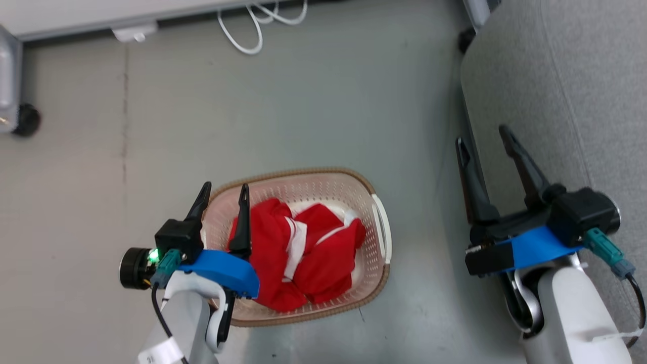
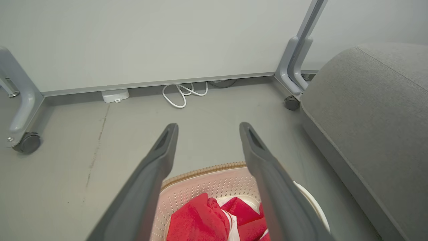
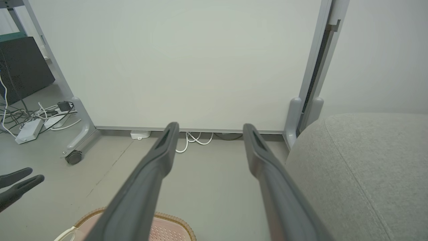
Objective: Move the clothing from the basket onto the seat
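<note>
Left gripper [image 1: 225, 186]: 2 fingers spread apart, holding nothing, poised over left rim of basket [image 1: 309, 173]. Red-and-white clothing [image 1: 303, 253] heaped inside basket, on floor [image 1: 328, 101]. Right gripper [image 1: 481, 135]: fingers likewise spread, empty, above near edge of seat [image 1: 556, 76]. White cable [image 1: 252, 30] at far end of floor.

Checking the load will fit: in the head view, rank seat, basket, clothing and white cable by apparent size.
seat, largest even though cut off by the frame
basket
clothing, inside it
white cable, smallest, though farther away
</note>
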